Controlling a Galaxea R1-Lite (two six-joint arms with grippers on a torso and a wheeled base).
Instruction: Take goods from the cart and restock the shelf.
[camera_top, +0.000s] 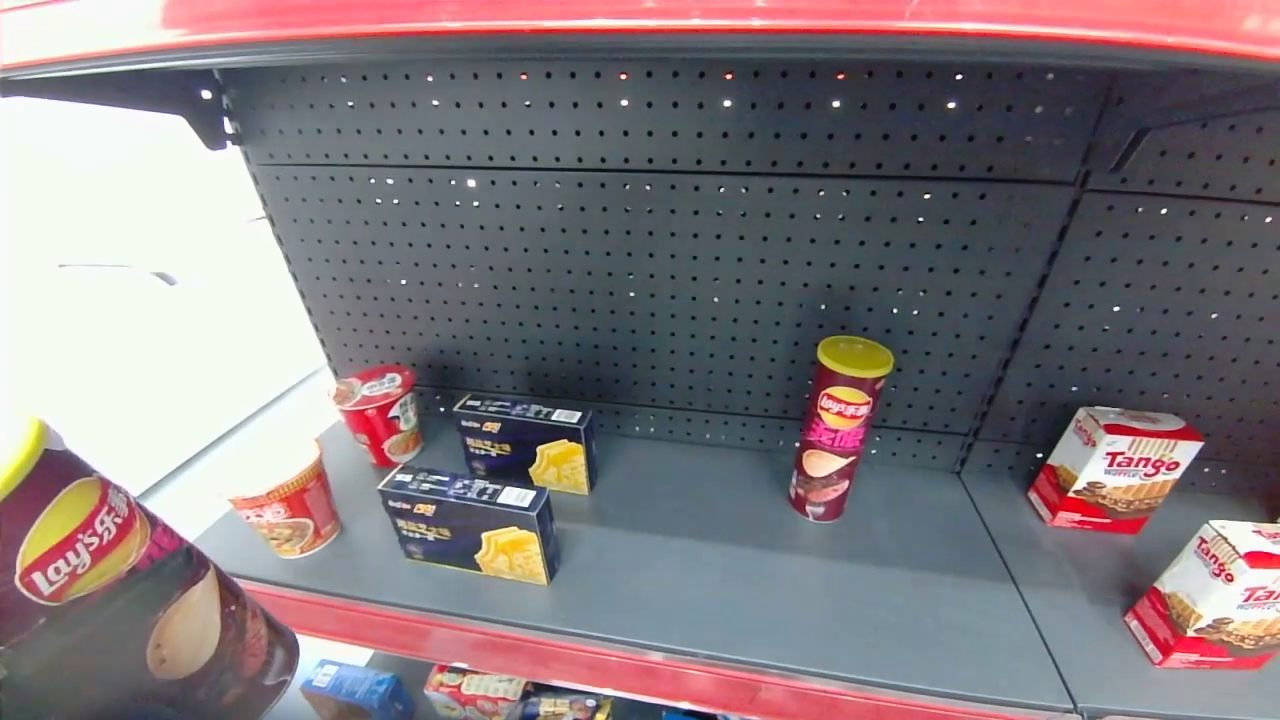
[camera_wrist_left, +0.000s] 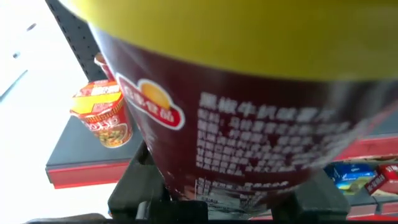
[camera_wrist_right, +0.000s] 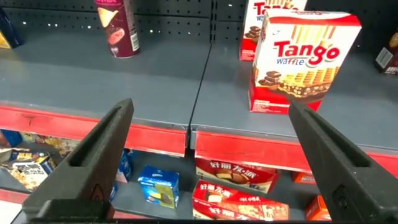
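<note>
The grey metal shelf, red-edged with a black pegboard back, carries a red noodle cup at its left front and a second red cup behind it. Beside them lie a dark blue cardboard box and a rear blue box. A maroon yellow-lidded chip can stands upright mid-shelf. A red-and-white wafer box and a nearer wafer box sit on the right section

The grey shelf looks like matt metal. The chip can at 8 o'clock is smooth and shiny, like its yellow lid.
</note>
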